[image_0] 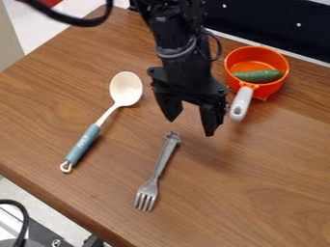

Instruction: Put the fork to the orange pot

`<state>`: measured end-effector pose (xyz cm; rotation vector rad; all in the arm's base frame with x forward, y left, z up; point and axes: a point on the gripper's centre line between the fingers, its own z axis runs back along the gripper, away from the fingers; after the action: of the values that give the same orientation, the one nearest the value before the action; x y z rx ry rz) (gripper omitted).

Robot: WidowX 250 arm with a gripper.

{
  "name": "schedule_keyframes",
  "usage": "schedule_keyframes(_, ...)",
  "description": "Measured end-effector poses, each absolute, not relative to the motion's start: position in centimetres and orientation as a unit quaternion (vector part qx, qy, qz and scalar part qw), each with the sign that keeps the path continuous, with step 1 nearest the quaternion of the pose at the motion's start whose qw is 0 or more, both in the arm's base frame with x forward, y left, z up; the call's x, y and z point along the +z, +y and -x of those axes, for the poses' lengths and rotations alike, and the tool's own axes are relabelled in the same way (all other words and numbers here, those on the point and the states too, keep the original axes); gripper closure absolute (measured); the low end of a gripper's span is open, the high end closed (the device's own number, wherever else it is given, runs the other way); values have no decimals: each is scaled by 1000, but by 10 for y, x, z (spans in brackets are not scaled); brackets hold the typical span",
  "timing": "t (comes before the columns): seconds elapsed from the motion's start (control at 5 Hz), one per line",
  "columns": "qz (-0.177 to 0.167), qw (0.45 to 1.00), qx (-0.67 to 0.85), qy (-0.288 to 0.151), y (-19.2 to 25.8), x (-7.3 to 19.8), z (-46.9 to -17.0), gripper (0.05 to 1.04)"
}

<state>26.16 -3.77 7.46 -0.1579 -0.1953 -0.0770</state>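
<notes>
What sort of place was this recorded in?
Probably a robotics lab's test bench set up for kitchen chores: a black robot arm hangs over a wood-grain tabletop that bears a fork and an orange pot.

You had a fork of smooth metal with a dull sheen; your orange pot looked like glossy, smooth plastic; the spoon looked plastic to you, smooth in the bowl and matt on the grip; your gripper looked mostly matt; your table had a satiny wood-grain surface.
</notes>
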Motion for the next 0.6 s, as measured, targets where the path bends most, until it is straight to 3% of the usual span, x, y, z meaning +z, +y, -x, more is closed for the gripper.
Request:
schedule_keyframes(0.2, 65, 994, 19, -87, -31, 66, -250, 86)
schedule_keyframes(0.4, 29, 990, 94, -102, -23, 64, -247, 86)
schedule_keyframes(0.6, 7, 991, 109, -73, -18, 56, -243, 86)
